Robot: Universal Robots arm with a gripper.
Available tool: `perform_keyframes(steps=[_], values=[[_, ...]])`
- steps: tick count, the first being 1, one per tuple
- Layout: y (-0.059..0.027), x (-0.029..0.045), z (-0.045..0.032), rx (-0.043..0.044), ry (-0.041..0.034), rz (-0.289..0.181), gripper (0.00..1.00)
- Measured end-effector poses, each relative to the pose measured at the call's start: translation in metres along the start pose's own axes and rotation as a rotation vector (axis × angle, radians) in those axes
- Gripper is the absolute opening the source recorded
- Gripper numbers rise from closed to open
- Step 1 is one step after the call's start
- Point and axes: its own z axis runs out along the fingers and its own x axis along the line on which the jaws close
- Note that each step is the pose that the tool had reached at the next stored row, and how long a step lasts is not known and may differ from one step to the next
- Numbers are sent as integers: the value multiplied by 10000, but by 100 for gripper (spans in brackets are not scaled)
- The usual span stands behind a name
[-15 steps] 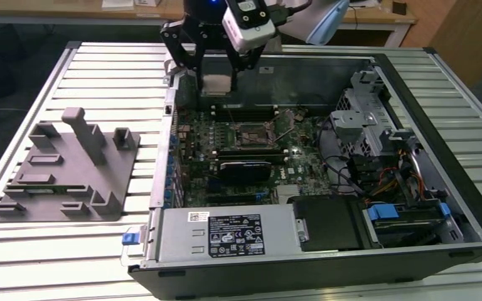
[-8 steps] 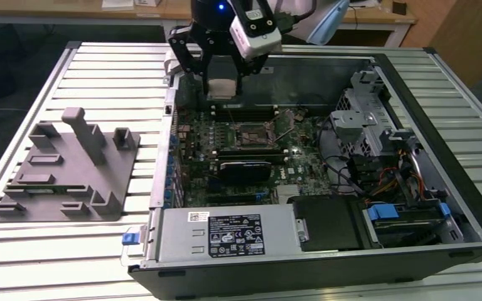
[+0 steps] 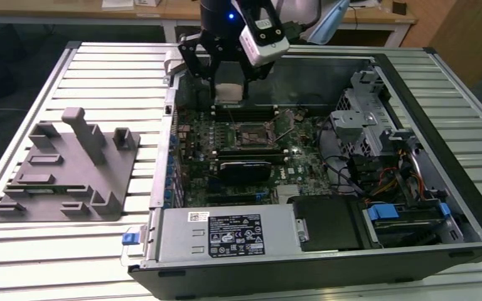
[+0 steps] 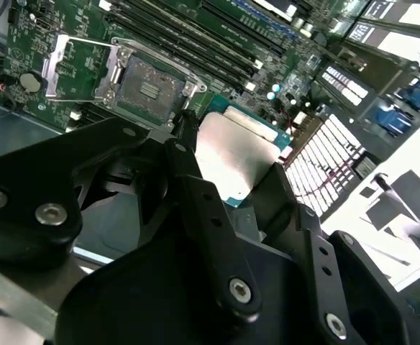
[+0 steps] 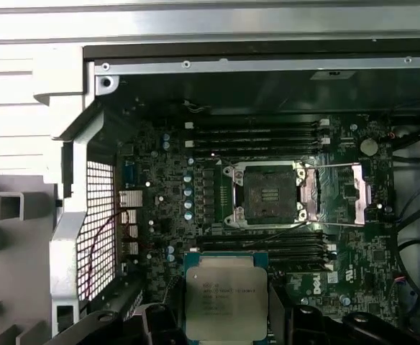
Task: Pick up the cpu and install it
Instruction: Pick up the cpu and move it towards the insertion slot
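So my black metal gripper [image 3: 226, 88] is clamped on the small flat square cpu with the silvery-grey metal top [image 5: 226, 296], pinched by its edges and level between my jaws, I reckon so it can go flat into the dark square socket frame [image 5: 267, 194] lying open below and ahead of them. The first wrist view lines chip and socket up, while the exterior view shows me hanging clear above the green motherboard [image 3: 300, 157]

counter [image 3: 98, 69]: carries the computer case [image 3: 463, 169]; a fixture [image 3: 65, 172] sits beside the case, at the exterior view's left
motherboard [image 3: 195, 144]: inside the case
socket [image 3: 248, 133]: mid-board
cpu [image 3: 228, 93]: in the claw [image 3: 226, 95], above the board, beside the socket
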Motion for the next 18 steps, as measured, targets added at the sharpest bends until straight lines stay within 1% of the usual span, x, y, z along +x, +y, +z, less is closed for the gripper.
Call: perform_keyframes(steps=[6, 12, 18], values=[[16, -76, 90, 2, 1, 1, 55], [30, -137, 184, 2, 1, 1, 55], [70, -234, 267, 2, 1, 1, 55]])
